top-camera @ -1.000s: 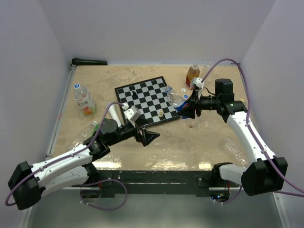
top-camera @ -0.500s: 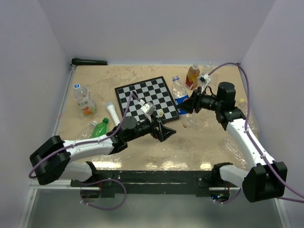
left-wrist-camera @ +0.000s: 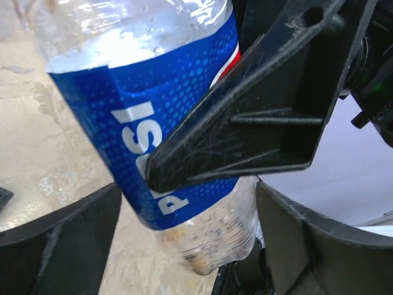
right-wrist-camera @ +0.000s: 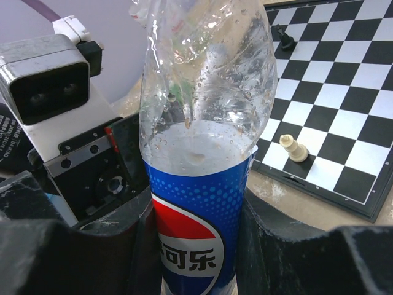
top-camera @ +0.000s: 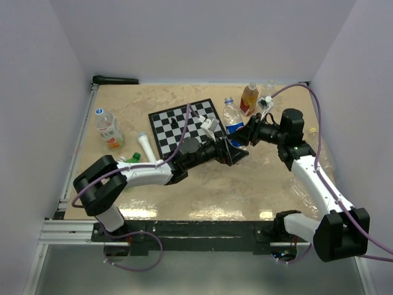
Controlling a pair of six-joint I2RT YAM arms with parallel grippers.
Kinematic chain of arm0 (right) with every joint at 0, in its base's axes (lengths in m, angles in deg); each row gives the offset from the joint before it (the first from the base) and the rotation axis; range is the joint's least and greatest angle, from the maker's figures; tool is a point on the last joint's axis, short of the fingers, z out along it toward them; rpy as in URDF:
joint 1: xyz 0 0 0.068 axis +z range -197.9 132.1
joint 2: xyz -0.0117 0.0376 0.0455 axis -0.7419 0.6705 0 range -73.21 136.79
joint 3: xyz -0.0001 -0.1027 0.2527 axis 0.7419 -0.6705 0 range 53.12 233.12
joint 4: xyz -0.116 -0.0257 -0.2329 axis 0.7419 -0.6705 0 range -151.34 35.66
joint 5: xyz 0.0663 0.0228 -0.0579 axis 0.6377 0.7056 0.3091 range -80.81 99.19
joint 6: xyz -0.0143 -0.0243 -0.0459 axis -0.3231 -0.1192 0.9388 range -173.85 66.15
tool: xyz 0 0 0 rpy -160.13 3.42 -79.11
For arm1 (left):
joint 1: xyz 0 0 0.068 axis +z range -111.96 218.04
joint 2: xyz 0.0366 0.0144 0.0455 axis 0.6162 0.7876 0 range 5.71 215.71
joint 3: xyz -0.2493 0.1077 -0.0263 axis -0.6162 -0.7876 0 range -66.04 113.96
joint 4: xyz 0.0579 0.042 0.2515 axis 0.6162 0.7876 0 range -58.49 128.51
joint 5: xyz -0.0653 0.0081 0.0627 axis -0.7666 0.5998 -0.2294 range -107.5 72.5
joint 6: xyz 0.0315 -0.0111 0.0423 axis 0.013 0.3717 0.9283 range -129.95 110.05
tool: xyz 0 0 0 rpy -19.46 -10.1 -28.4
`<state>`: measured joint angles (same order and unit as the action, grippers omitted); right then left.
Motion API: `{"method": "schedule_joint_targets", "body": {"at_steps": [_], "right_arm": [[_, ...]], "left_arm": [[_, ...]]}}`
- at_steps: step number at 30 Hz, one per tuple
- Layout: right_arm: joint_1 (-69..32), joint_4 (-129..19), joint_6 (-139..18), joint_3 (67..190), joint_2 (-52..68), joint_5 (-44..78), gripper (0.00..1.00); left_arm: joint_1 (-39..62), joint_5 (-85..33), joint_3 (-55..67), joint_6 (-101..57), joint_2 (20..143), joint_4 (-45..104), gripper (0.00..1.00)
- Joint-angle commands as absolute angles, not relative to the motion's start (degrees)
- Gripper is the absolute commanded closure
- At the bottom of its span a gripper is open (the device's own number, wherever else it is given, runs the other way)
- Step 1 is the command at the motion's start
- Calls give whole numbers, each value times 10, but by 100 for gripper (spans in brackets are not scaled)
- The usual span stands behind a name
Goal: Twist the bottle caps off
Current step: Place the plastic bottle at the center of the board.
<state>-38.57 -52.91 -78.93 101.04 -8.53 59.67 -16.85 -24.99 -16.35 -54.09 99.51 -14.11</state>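
Your right gripper (top-camera: 245, 136) clamps the bottle (top-camera: 231, 120). Your left gripper (top-camera: 238, 152) gapes around its base, well below the cap (top-camera: 228, 101). Closing there could knock both grippers together.

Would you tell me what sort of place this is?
Likely a robotics lab test cell: white walls box in a table carrying two robot arms, a chessboard and a Pepsi bottle.

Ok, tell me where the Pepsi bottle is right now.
Top view, right of centre: the Pepsi bottle stands roughly upright at the chessboard's right edge, held in the right gripper.
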Motion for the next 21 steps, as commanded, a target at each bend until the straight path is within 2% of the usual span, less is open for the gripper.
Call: {"method": "schedule_joint_targets", "body": {"at_steps": [1,5,6,7,9,15,18,19,21], "right_arm": [[-387,-494,-806,1003,-105,611,97],[-387,-494,-794,1003,-106,611,91],[-387,-494,-791,1002,-106,612,87],[-387,-494,-784,1002,-106,614,83],[-387,-497,-771,1003,-108,618,68],[-387,-521,-693,1011,-116,646,35],[-387,-598,-544,1052,-108,728,18],[-387,-671,-459,1079,-100,756,14],[-387,-812,-305,1137,-70,766,11]], "left_arm": [[-172,-248,-121,-542,1018,-151,19],[-172,-251,-117,-503,1013,-105,54],[-172,-248,-121,-488,1009,-88,60],[-172,-246,-126,-468,1001,-74,66],[-169,-249,-147,-435,983,-65,77],[-149,-301,-205,-352,926,-18,85],[-143,-322,-198,-307,913,64,86],[-142,-329,-195,-290,911,90,86],[-142,-332,-188,-265,904,128,87]]}}
